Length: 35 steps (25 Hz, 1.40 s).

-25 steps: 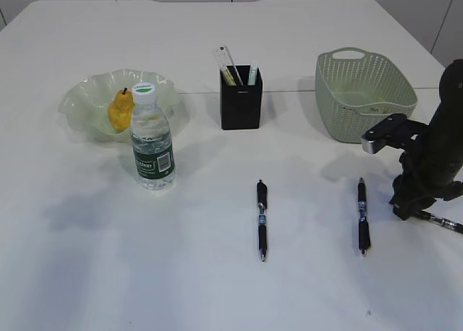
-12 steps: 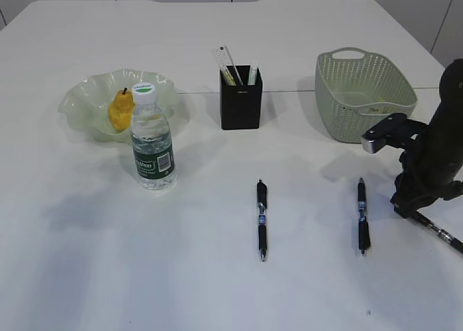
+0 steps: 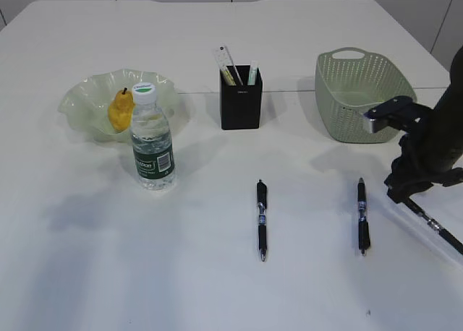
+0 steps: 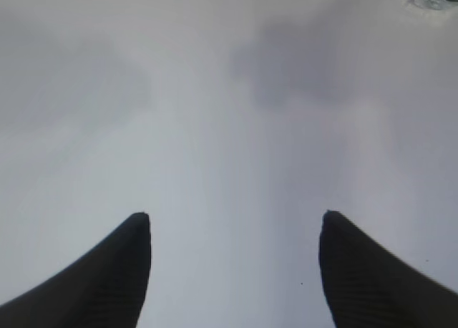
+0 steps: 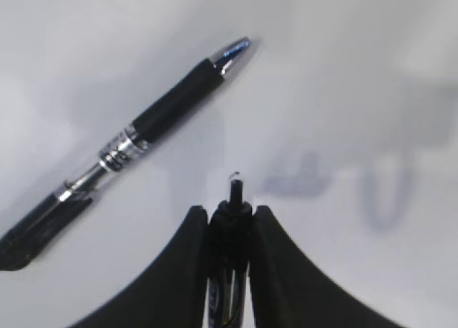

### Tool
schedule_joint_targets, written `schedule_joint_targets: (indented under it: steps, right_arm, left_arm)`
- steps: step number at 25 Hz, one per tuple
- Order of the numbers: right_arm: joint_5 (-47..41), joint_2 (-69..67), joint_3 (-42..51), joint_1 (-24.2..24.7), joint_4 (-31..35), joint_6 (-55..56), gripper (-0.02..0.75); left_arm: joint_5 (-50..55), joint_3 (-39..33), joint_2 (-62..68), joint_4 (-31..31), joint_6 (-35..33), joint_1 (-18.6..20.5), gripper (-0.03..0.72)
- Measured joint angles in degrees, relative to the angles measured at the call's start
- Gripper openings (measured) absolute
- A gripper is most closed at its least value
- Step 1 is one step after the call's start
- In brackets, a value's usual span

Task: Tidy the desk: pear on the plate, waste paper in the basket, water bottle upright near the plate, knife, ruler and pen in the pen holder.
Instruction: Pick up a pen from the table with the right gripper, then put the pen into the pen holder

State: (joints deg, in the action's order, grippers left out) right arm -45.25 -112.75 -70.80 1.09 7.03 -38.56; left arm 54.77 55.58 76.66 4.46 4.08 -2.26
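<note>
Raised since earlier, the right hand (image 5: 229,217) pinches a black pen (image 5: 230,256); no print is readable.

I see a white table (image 3: 217,287) throughout. Pear (image 3: 119,109): yellow-orange, dark stem. Plate (image 3: 79,100): translucent pale green. Water bottle (image 3: 153,139): clear, dark green label with white print, pale green-white cap. Pen holder (image 3: 241,103): matte black; ruler (image 3: 226,62) in it clear with dark markings. Basket (image 3: 362,92): sage green, perforated woven pattern. Two pens lying flat, centre pen (image 3: 261,219) and right pen (image 3: 362,215): black with silver bands and tips. Right gripper (image 5: 230,220): black, around a black pen (image 5: 231,271). Left gripper (image 4: 232,263) fingers also black
</note>
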Motion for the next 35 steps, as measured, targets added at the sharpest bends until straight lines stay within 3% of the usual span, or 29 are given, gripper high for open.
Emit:
schedule_joint_targets:
  steps: [7, 14, 22, 35]
  right_arm:
    - [-4.0, 3.3, -6.3, 0.0, 10.6, -0.1, 0.095]
    - [-6.5, 3.4, -16.2, 0.0, 26.9, -3.5, 0.09]
    - [-3.1, 3.4, -22.3, 0.0, 47.9, -18.2, 0.09]
    - [1.5, 3.4, -23.2, 0.0, 72.1, -43.3, 0.089]
  left_arm:
    - [0.0, 0.0, 0.0, 0.0, 0.0, 0.0, 0.521]
    - [0.0, 0.0, 0.0, 0.0, 0.0, 0.0, 0.521]
    - [-0.1, 0.0, 0.0, 0.0, 0.0, 0.0, 0.521]
    - [-0.1, 0.0, 0.0, 0.0, 0.0, 0.0, 0.521]
